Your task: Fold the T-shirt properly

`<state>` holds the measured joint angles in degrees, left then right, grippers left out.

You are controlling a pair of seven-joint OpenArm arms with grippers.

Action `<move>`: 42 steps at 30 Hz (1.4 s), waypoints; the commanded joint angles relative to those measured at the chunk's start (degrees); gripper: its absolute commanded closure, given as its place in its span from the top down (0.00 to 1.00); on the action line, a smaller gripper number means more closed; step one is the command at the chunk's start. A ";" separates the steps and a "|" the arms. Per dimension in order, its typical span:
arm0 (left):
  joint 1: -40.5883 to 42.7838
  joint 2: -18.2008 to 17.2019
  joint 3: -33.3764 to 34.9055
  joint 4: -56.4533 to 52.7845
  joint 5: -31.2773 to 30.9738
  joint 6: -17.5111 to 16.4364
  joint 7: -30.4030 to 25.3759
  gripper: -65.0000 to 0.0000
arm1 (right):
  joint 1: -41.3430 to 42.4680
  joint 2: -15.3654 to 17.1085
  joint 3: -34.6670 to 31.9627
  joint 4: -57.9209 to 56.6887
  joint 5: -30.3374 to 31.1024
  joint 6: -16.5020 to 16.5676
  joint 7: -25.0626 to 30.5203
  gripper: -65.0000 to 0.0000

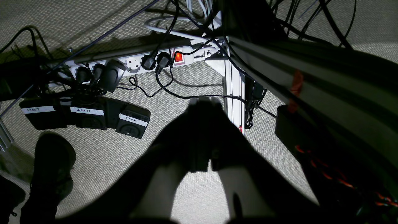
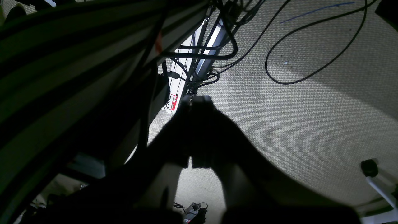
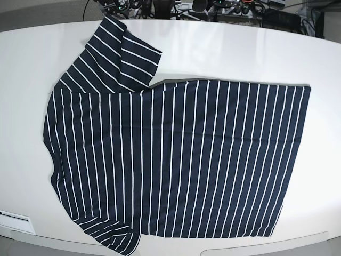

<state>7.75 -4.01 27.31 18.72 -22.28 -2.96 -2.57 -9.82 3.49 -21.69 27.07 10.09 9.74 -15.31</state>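
Observation:
The T-shirt [image 3: 176,154], dark navy with thin white stripes, lies spread flat on the white table [image 3: 240,53]. Its collar end is at the left, its hem at the right, and one sleeve points to the far left corner. Neither gripper shows in the base view. In the left wrist view my left gripper [image 1: 203,104] is a dark shape with its fingers together, hanging over the carpet below the table. In the right wrist view my right gripper [image 2: 196,101] is likewise dark, fingers together, over the carpet. Neither holds anything.
Under the table lie a white power strip [image 1: 133,63], three pedals labelled START, ZERO and STOP [image 1: 87,116], a dark shoe [image 1: 51,168], a metal table leg [image 1: 233,87] and loose cables [image 2: 311,71]. The table's edge [image 1: 326,84] runs close beside each gripper.

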 commanded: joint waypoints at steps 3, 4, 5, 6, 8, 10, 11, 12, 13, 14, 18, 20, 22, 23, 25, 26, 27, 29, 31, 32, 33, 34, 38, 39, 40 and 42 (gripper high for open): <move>0.15 -0.11 -0.04 0.42 -0.22 0.17 -0.42 0.00 | -0.11 0.15 -0.07 0.57 0.31 0.57 -0.11 0.00; 0.15 -0.11 -0.04 0.42 -0.22 0.15 -0.42 0.00 | -0.11 0.13 -0.07 0.57 0.31 0.57 -0.13 0.00; 0.15 -0.11 -0.04 0.42 -0.22 0.02 -0.42 0.00 | -0.11 0.13 -0.07 0.57 0.31 0.57 -0.13 0.00; 0.15 -0.11 -0.04 0.42 -0.20 0.00 -0.39 0.00 | -0.11 0.15 -0.07 0.57 0.31 0.57 -0.11 0.00; 0.15 -0.11 -0.04 0.42 -0.22 0.02 -0.39 0.00 | -0.11 0.15 -0.07 0.57 0.31 0.57 -0.13 0.00; 0.15 -0.11 -0.04 0.42 -0.22 0.00 -0.39 0.00 | -0.11 0.15 -0.07 0.57 0.31 0.57 -0.13 0.00; 0.15 -0.11 -0.04 0.42 -0.20 0.02 -0.39 0.00 | -0.11 0.13 -0.07 0.57 0.31 0.59 -0.13 0.00; 0.15 -0.11 -0.04 0.42 -0.22 0.00 -0.37 0.00 | -0.11 0.15 -0.07 0.57 0.31 0.59 -0.17 0.00; 0.15 -0.11 -0.04 0.42 -0.22 0.00 -0.37 0.00 | -0.11 0.15 -0.07 0.57 0.28 0.57 -0.35 0.00; 0.15 -0.11 -0.04 0.42 -0.20 0.00 -0.33 0.00 | -0.11 0.15 -0.07 0.57 0.11 0.57 -0.37 0.00; 0.15 -0.11 -0.04 0.42 1.81 0.02 0.83 0.00 | -0.13 0.13 -0.07 1.51 -3.26 0.55 -1.99 0.00; 0.15 -0.11 -0.04 0.66 3.26 0.00 2.08 0.00 | -0.13 0.15 -0.07 2.58 -4.68 0.35 -3.43 0.00; 0.35 -0.13 -0.04 1.20 3.96 -0.02 3.56 0.00 | -0.17 0.20 -0.07 3.48 -4.61 0.39 -5.49 0.00; 0.59 -0.17 -0.04 1.49 4.35 -0.22 4.46 0.00 | -0.17 0.22 -0.07 3.76 -4.61 0.66 -6.49 0.00; 1.36 -0.55 -0.04 2.38 4.72 -2.10 6.01 0.00 | -0.85 0.22 -0.07 4.17 -4.61 1.64 -7.45 0.00; 2.21 -0.81 -0.04 3.04 5.05 -3.50 6.49 0.00 | -1.46 0.33 -0.07 4.66 -4.59 1.90 -7.45 0.00; 3.15 -1.11 -0.04 3.91 5.86 -4.39 6.91 0.00 | -2.36 0.39 -0.07 5.33 -4.59 1.88 -7.43 0.00; 5.38 -2.10 -0.04 6.29 7.48 -5.01 7.17 0.00 | -4.87 0.70 -0.07 7.32 -4.61 1.60 -7.48 0.00; 8.00 -3.58 -0.04 9.55 8.90 -4.96 7.17 0.00 | -7.56 1.18 -0.07 10.23 -4.61 1.77 -7.72 0.00; 9.35 -4.55 -0.04 11.39 9.25 -4.96 7.19 0.00 | -9.09 1.51 -0.07 12.02 -4.61 1.92 -8.00 0.00; 10.84 -5.57 -0.04 13.35 9.42 -4.96 7.43 0.00 | -10.71 1.97 -0.07 14.03 -4.61 1.88 -8.55 0.00; 12.31 -6.64 -0.04 15.41 9.44 -4.94 7.80 0.00 | -12.39 2.40 -0.07 16.28 -4.59 1.90 -9.29 0.00; 19.23 -11.72 -0.04 24.94 9.42 -4.81 9.09 0.00 | -20.31 4.76 -0.07 27.78 -4.59 1.36 -12.57 0.00; 21.18 -13.16 -0.04 27.65 9.42 -4.42 9.09 0.00 | -22.45 5.49 -0.07 31.17 -4.59 0.63 -13.11 0.00; 23.28 -14.69 -0.04 30.58 9.44 -3.28 9.09 0.00 | -24.79 6.34 -0.07 34.71 -4.61 -0.15 -13.11 0.00; 27.50 -17.86 -0.04 36.72 9.88 -0.94 9.09 0.00 | -29.53 8.31 -0.07 42.03 -4.61 -1.29 -13.44 0.00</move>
<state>34.59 -21.37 27.31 55.35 -12.53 -3.66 6.63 -38.87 11.64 -21.69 68.97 5.04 8.34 -28.60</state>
